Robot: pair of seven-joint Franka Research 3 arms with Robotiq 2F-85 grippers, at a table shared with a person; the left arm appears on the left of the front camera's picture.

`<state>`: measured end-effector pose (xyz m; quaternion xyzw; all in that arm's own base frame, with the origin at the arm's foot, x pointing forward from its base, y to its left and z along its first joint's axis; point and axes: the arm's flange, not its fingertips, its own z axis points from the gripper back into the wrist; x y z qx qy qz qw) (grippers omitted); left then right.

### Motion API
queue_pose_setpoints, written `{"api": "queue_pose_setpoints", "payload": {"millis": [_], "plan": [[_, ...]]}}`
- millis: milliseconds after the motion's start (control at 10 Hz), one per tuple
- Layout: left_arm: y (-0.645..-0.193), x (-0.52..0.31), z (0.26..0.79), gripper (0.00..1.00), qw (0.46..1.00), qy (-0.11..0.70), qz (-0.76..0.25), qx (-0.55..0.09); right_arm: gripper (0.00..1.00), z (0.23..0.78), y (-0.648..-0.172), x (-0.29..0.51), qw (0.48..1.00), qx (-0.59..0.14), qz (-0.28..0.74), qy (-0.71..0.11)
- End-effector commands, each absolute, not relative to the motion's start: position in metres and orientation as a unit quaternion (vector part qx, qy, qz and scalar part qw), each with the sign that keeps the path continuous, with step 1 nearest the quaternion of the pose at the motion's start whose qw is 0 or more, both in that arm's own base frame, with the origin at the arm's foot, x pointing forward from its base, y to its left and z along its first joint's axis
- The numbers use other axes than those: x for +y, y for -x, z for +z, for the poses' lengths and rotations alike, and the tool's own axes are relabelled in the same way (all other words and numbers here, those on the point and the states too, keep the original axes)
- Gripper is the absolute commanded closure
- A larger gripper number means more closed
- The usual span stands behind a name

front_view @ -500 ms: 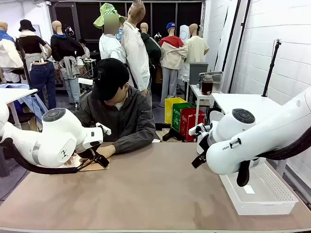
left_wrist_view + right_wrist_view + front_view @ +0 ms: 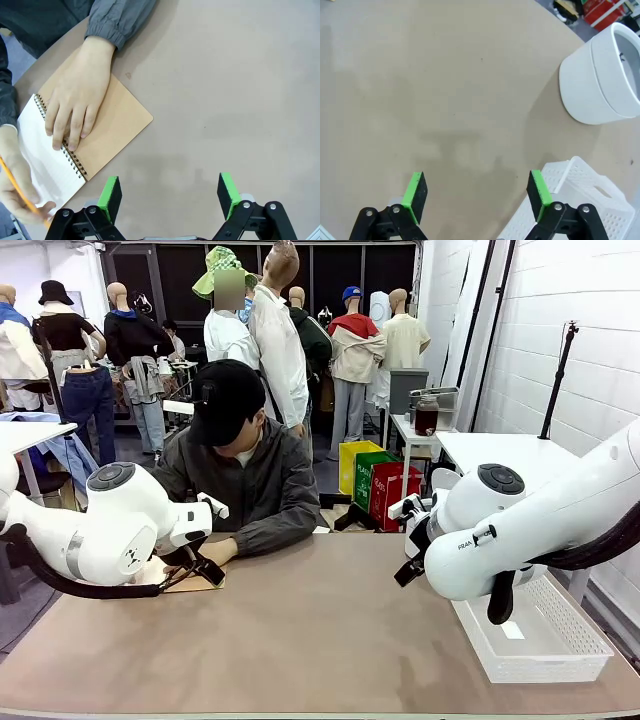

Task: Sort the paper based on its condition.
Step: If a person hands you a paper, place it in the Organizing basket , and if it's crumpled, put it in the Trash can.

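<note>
While the person's resting hand (image 2: 75, 107) lay flat on the brown cover of the spiral notebook (image 2: 120, 125), fingers stretched out and close together with the tips at the wire binding, the pencil hand (image 2: 12, 200) was curled around an orange pencil (image 2: 15, 181) held over the paper (image 2: 47, 162). That white sheet lay on the other side of the binding from the cover, at the person's edge of the table (image 2: 225, 90); whether it was loose or bound there could not be told.

The left gripper (image 2: 169, 197) hung above bare tabletop just beside the notebook, its green pads (image 2: 110, 197) wide apart, holding and touching nothing. The right gripper (image 2: 477, 197) was likewise spread wide above the table, gripping nothing.

In the front view, dark letters on the right arm (image 2: 520, 530) began "FRA"; the rest was too small to read. White print on the green and red bins (image 2: 385, 485) behind the person was too small to read as well.

A white perforated basket (image 2: 575, 645) sat on the table at the robot's right, beneath the right arm, with a small white rectangle on its floor. On a white side table (image 2: 405, 435) farther back stood a jar (image 2: 427, 418) with dark contents.
</note>
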<state>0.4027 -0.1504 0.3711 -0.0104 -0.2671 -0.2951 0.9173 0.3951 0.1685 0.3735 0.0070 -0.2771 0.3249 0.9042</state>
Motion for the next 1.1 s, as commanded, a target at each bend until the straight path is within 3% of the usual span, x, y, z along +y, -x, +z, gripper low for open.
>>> {"api": "queue_pose_setpoints", "payload": {"millis": [0,1000], "plan": [[-0.403,-0.150,0.371,0.00,0.917,0.010,-0.295,-0.267,0.00,0.373,-0.395,0.168,0.905,-0.277,0.324,-0.008],[-0.403,-0.150,0.383,0.00,0.917,0.012,-0.295,-0.270,0.00,0.384,-0.396,0.166,0.904,-0.279,0.323,-0.028]]}}
